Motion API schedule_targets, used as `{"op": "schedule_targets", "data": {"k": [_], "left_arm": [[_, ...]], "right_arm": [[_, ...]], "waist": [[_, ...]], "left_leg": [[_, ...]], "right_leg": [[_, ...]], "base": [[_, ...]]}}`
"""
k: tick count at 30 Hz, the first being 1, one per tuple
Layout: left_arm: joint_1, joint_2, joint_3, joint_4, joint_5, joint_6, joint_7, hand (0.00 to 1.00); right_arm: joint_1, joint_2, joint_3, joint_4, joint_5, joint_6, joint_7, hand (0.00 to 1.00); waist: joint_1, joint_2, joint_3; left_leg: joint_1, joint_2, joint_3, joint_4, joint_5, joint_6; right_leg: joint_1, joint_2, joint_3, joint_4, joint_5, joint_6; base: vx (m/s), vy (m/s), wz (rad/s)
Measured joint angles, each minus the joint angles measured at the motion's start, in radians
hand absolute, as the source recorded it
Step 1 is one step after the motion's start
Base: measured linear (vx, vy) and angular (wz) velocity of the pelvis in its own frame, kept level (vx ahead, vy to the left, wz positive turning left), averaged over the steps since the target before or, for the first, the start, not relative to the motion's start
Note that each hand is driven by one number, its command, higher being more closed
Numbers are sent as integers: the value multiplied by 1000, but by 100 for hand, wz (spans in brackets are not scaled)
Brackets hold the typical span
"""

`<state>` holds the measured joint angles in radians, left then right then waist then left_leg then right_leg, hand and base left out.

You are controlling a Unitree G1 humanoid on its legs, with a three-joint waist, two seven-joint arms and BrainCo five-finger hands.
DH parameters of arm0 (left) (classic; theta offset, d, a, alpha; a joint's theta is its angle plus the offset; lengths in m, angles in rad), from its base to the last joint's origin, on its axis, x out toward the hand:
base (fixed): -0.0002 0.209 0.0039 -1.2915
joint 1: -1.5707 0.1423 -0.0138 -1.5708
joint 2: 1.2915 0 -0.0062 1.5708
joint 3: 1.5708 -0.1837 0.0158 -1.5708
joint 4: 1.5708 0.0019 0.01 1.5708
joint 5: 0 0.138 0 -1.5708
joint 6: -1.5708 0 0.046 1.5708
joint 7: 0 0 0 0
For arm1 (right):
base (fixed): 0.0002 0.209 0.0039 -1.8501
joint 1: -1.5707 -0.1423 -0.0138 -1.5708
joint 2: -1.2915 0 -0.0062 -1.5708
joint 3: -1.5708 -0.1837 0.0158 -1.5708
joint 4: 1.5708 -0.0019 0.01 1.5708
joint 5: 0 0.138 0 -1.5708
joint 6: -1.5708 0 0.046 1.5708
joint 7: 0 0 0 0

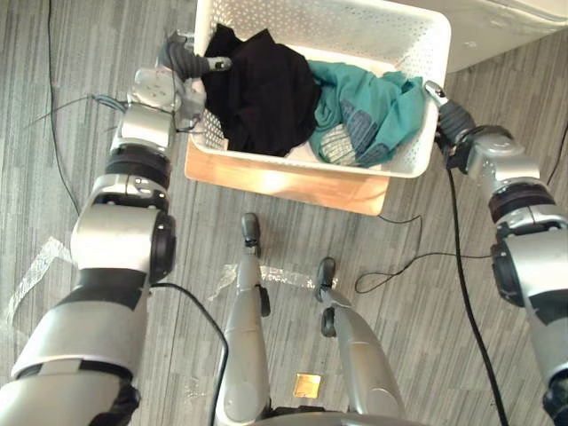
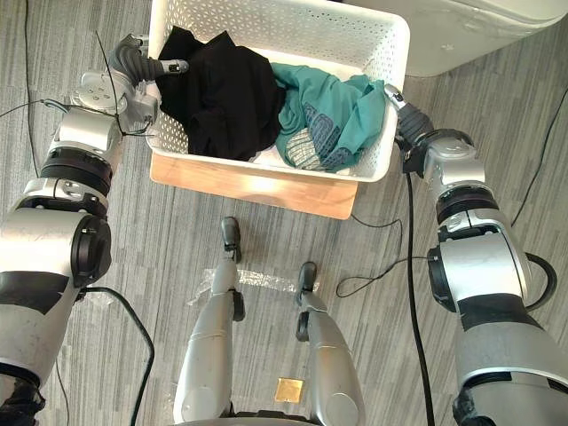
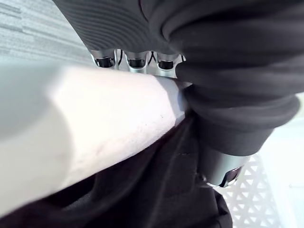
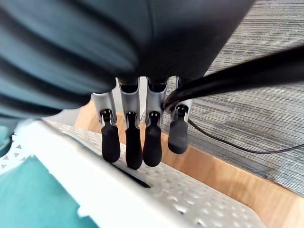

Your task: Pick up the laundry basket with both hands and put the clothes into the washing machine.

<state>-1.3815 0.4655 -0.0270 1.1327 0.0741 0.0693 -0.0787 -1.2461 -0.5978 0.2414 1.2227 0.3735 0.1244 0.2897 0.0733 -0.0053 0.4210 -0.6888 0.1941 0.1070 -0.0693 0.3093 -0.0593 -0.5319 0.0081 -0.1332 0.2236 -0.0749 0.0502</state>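
Top edge crops laundry basket [image 1: 355, 31]; wooden board [image 1: 293, 186] mostly hidden beneath it.

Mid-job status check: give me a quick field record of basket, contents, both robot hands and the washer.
basket: white perforated plastic laundry basket on light wooden platform
contents: black garment at robot's left, teal garment at right
left robot hand: thumb hooked over left rim, closing on it
right robot hand: straight fingers against right outer wall
washer: white washing machine beyond basket's far right corner

No legible text anywhere; small gold plate [image 1: 307, 385] on floor possibly printed, unreadable.
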Motion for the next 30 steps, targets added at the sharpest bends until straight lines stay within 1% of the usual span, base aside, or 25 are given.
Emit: {"op": "schedule_targets", "data": {"k": [5, 6, 8, 10, 12, 14, 15, 17, 19, 20, 21, 22, 23, 24, 26, 28, 30], "left_arm": [[0, 1, -11, -2, 67, -1, 20, 100], [0, 4, -15, -9, 97, -8, 22, 100], [2, 13, -57, -32, 152, -10, 33, 100], [3, 12, -80, -48, 182, -14, 40, 100], [12, 9, -104, -75, 193, -15, 45, 100], [39, 10, -139, -123, 191, -14, 63, 100], [54, 11, -142, -145, 191, -13, 65, 100], [115, 29, -174, -235, 181, -9, 81, 100], [213, 56, -203, -364, 169, -3, 104, 100], [238, 59, -203, -401, 160, -3, 107, 100], [295, 66, -202, -487, 153, -2, 112, 100], [318, 68, -202, -519, 152, -1, 116, 100], [369, 69, -202, -578, 151, 0, 125, 100], [392, 68, -201, -602, 150, 1, 126, 100], [472, 69, -192, -675, 121, 1, 128, 100], [569, 69, -151, -790, 82, -3, 129, 100], [648, 69, -120, -865, 52, -11, 129, 100]], "right_arm": [[-2, 2, -30, -30, 26, 0, -30, 100], [-2, 2, -40, -34, 32, -1, -32, 100], [3, 1, -48, -65, 52, -12, -51, 100], [17, 2, -75, -85, 62, -20, -72, 100], [38, 3, -112, -118, 94, -33, -96, 100], [68, 3, -138, -177, 139, -32, -137, 100], [82, 3, -151, -197, 147, -30, -143, 100], [137, 1, -169, -277, 177, -28, -164, 100], [246, -5, -193, -427, 200, -22, -184, 100], [278, -13, -193, -463, 209, -21, -186, 100], [360, -35, -197, -557, 215, -17, -191, 100], [396, -44, -202, -599, 216, -16, -194, 100], [466, -52, -225, -680, 217, -15, -200, 100], [495, -55, -238, -715, 217, -15, -201, 100], [599, -88, -259, -847, 217, -15, -201, 100], [713, -118, -292, -984, 219, -21, -190, 100], [774, -120, -316, -1050, 219, -27, -173, 100]], "waist": [[2, 5, 3], [3, 6, 3], [7, 7, 4], [12, 8, 5], [20, 12, 7], [26, 13, 8], [27, 14, 8], [27, 14, 8], [26, 14, 8], [26, 14, 8], [25, 14, 8], [24, 14, 8], [22, 14, 8], [21, 14, 8], [21, 14, 8], [15, 14, 8], [13, 14, 8]], "left_leg": [[-5, -2, 8, 0, 0, 0], [-7, -3, 8, 0, 0, 0], [-8, -3, 9, 0, 10, 12], [-8, -3, 11, -1, 10, 12], [-7, -4, 15, -1, 10, 12], [-3, -7, 18, -2, 13, 13], [0, -8, 18, -2, 14, 15], [9, -10, 20, -2, 15, 15], [29, -14, 27, -3, 17, 13], [33, -16, 30, -3, 17, 13], [45, -20, 32, -2, 17, 13], [53, -22, 32, -2, 16, 13], [75, -26, 34, -2, 16, 13], [90, -29, 36, -2, 16, 13], [138, -37, 41, 1, 15, 12], [189, -45, 42, 1, 8, 5], [227, -46, 44, 1, -7, 3]], "right_leg": [[-7, -5, 1, 1, -1, 1], [-10, -6, 2, 2, -1, 1], [-13, -6, 2, 6, -3, 3], [-15, -7, 2, 10, -4, 3], [-18, -9, 2, 23, -9, 2], [-21, -14, 2, 39, -22, 2], [-21, -15, 2, 45, -26, 1], [-20, -18, 1, 61, -30, 1], [-12, -25, 0, 79, -31, 2], [-10, -28, 0, 85, -32, 3], [-4, -33, -1, 99, -32, 3], [2, -35, -3, 102, -32, 3], [22, -40, -5, 109, -32, 3], [34, -43, -5, 113, -32, 3], [74, -55, -4, 131, -33, 5], [113, -65, -3, 151, -44, 22], [139, -68, -1, 164, -57, 23]], "base": [[51, -16, -1], [58, -19, -3], [66, -23, -3], [60, -18, 2], [60, -15, 5], [64, -32, 5], [59, -36, 8], [65, -40, 5], [78, -39, 2], [74, -26, 7], [60, -16, 9], [87, -19, 14], [57, -11, 12], [77, -20, 12], [47, -19, 10], [20, -22, 8], [-6, -10, -2]]}}
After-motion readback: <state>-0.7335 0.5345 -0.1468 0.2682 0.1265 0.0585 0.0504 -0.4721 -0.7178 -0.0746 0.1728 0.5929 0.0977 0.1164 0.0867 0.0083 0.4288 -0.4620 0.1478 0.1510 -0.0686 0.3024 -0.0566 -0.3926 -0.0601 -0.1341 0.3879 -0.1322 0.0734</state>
